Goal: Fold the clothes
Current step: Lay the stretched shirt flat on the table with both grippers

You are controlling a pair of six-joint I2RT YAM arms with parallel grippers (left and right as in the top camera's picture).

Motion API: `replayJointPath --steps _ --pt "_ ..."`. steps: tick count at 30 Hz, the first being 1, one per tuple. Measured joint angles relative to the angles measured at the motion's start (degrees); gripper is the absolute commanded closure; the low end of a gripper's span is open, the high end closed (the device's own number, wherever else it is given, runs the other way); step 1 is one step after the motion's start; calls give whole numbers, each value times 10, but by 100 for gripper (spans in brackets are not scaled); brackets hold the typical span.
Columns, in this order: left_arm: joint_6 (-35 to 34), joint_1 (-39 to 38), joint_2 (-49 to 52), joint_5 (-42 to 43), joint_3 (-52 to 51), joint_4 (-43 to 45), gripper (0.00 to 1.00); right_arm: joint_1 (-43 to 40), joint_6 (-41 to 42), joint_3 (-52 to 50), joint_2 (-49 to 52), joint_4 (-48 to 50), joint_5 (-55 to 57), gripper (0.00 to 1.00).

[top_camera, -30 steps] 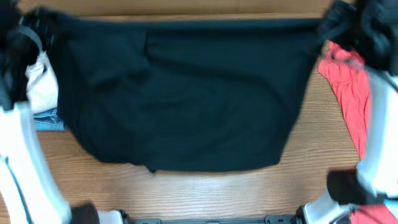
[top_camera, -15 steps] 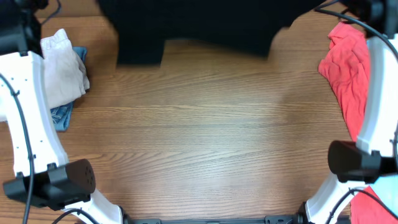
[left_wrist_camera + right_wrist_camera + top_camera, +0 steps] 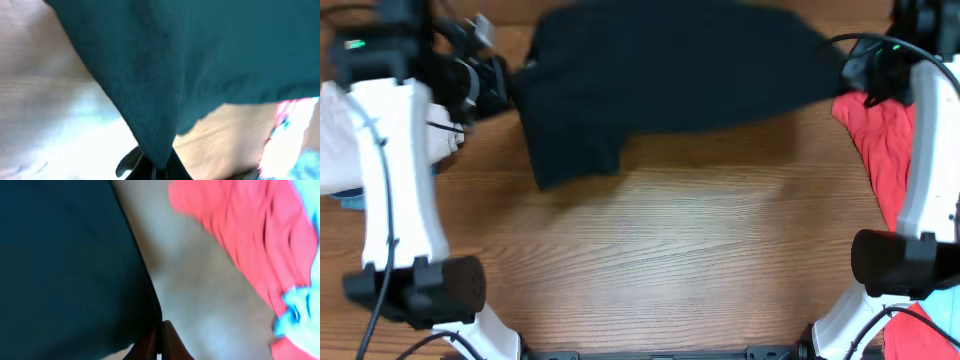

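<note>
Black garment (image 3: 670, 70) is held spread between left gripper (image 3: 508, 85) and right gripper (image 3: 842, 68), pinched at each side; a flap droops nearer the left one.

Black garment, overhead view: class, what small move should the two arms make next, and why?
Probably lower both arms together and lay the black garment flat on the bare wood of the table. The left tool and right tool each pinch an edge, and the cloth is spread between them at the far side, blurred and not yet flat.
</note>
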Motion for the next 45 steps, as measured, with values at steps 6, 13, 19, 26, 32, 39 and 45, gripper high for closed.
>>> replayJointPath --steps 6,13,19,26,32,39,45 --pt "17 -25 24 -47 -168 18 96 0 -4 -148 6 -2 0 96" --pt "4 -20 23 -136 -303 38 96 -1 -4 -288 4 34 0 96" --pt "-18 0 12 -174 -382 69 96 -20 -4 -419 -46 88 -3 96" --pt "-48 24 -76 -181 -487 112 96 -72 -4 -552 -133 137 -16 96" --pt "-63 33 -175 -181 -554 118 96 -93 -4 -596 -158 153 -31 96" --pt "-66 33 -264 -165 -558 196 95 -92 -4 -596 -183 186 -45 96" --pt "-82 33 -270 -154 -558 283 95 -92 -23 -597 -184 249 -87 95"
